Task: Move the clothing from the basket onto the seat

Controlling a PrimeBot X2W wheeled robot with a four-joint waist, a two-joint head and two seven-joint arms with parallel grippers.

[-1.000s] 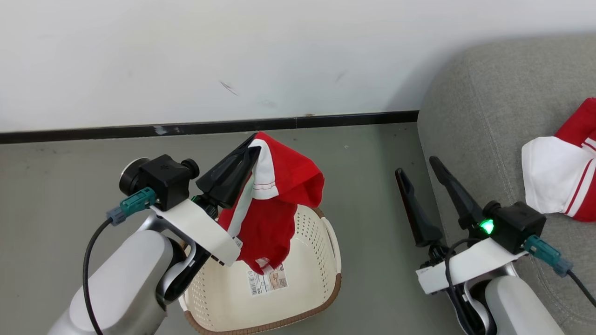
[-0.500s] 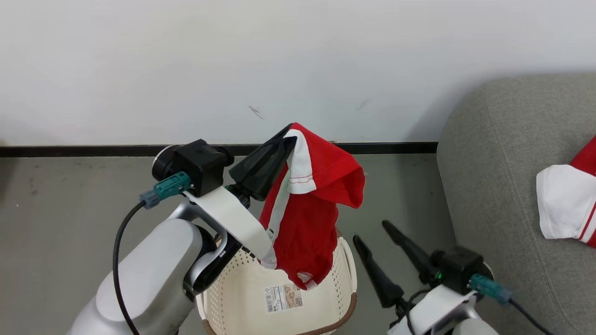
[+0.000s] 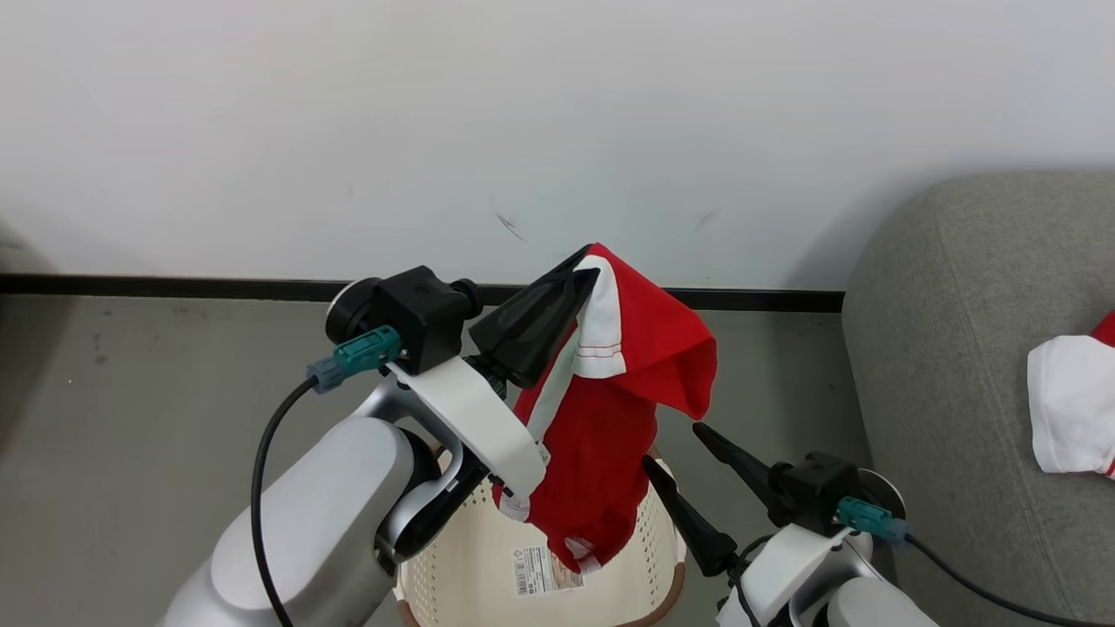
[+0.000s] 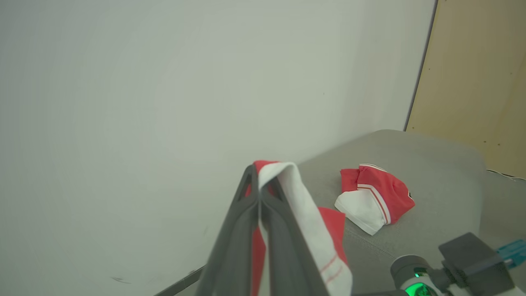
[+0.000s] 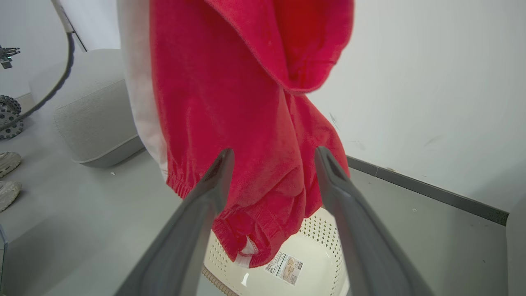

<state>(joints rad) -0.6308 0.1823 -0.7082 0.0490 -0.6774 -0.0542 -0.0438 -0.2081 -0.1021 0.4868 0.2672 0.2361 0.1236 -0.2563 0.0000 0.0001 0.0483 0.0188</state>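
At left gripper (image 3: pixel 585 272) tips: clenched on white trim of red garment (image 3: pixel 610 435), cloth hanging above basket (image 3: pixel 470 566). Right gripper (image 3: pixel 672 442) spread, empty, beside hem. I'd carry high, swing right over seat (image 3: pixel 958 348), release beside folded pile (image 3: pixel 1067 405).

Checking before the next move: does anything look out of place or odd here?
Nothing spilled or damaged. The red garment hangs bunched from the shut left hand above the basket, pinched by its white trim; another red-and-white garment lies crumpled on the grey seat.
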